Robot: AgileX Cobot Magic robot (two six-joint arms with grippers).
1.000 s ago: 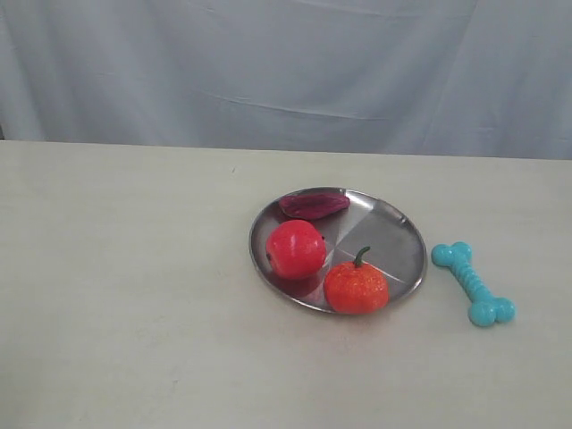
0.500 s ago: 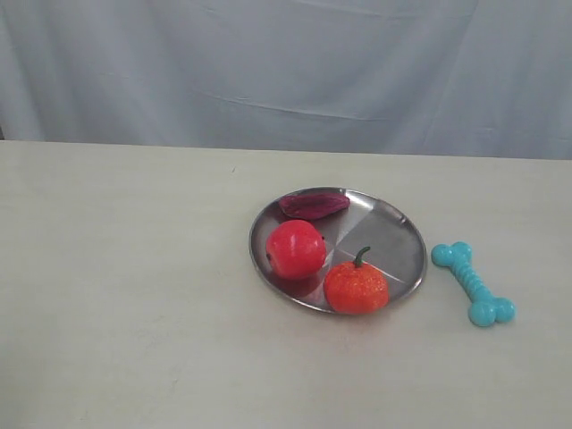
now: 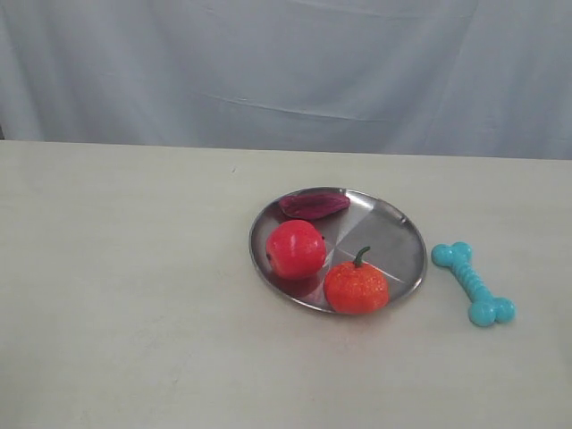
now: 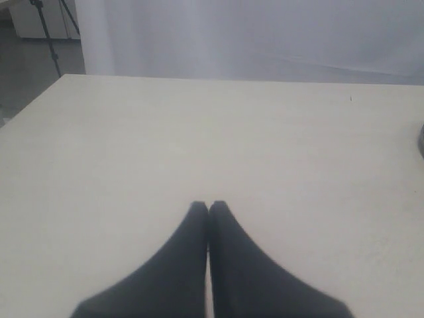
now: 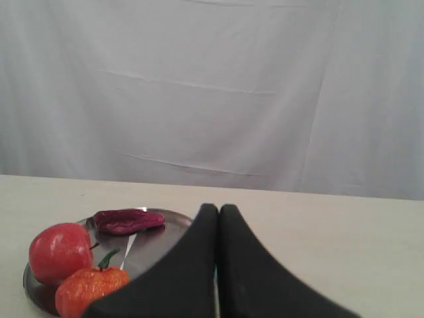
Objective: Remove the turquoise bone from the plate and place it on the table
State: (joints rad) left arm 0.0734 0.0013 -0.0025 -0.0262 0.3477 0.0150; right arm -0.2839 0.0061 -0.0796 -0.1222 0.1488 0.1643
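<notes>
The turquoise bone point(image 3: 473, 282) lies flat on the cream table point(image 3: 125, 295), just right of the silver plate point(image 3: 400, 243) and apart from its rim. Neither arm shows in the exterior view. In the left wrist view my left gripper point(image 4: 209, 207) is shut and empty over bare table point(image 4: 199, 132). In the right wrist view my right gripper point(image 5: 218, 209) is shut, its dark fingers hiding nearly all of the bone; only a sliver of turquoise shows in the slit between them. The plate point(image 5: 173, 225) sits to one side of it.
On the plate sit a red apple point(image 3: 296, 248), an orange mandarin-like fruit point(image 3: 356, 286) with a green stem, and a dark purple pepper-like piece point(image 3: 313, 204). A pale blue-grey curtain point(image 3: 286, 71) hangs behind the table's far edge.
</notes>
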